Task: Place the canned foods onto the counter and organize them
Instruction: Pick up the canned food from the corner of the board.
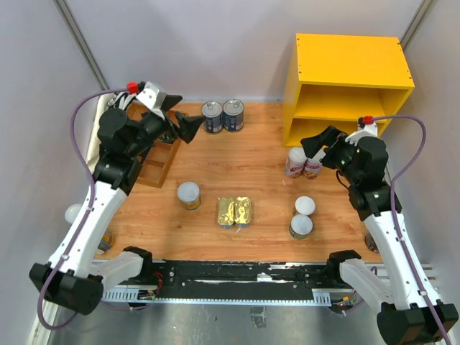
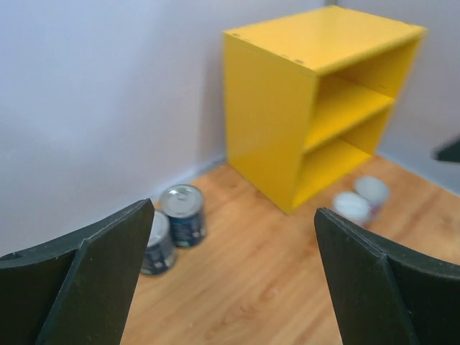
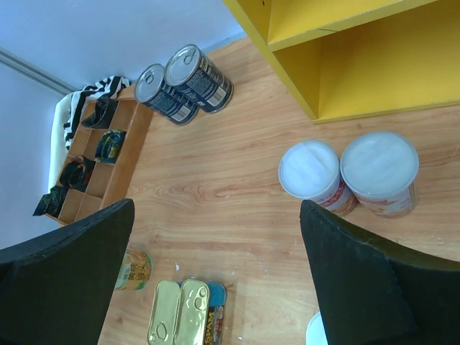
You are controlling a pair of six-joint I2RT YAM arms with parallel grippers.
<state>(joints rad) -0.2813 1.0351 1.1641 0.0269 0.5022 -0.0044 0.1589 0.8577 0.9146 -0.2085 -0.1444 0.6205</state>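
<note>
At the far right of the table point(image 1: 251, 162), against the back wall: yellow counter point(image 1: 348, 68), with a flat top and two open shelves facing the near side. Down on the wood just in front of its left corner, touching side by side: two tall white-lidded cans point(image 1: 295, 162), upright. Far centre, close to the wall: two silver-topped cans point(image 1: 213, 117), dark-labelled, upright and touching. Near centre: two flat gold-topped tins point(image 1: 227, 212) lying with long edges together, and a short white-lidded can point(image 1: 188, 195) just left of them. Near right: another pair of white-lidded cans point(image 1: 301, 227), one just behind the other. Along the far left edge: brown wooden tray point(image 1: 154, 169), divided into compartments holding small dark items (too small to identify). Raised over the tray's far end and pointing right toward the silver-topped cans: left gripper point(image 1: 180, 118), spread wide with nothing between the fingers point(image 2: 79, 287). Raised just right of the tall white-lidded cans, in front of the counter's lower shelf: right gripper point(image 1: 316, 146), likewise wide apart and holding nothing, with both tall lids visible below it in the wrist view.
</note>
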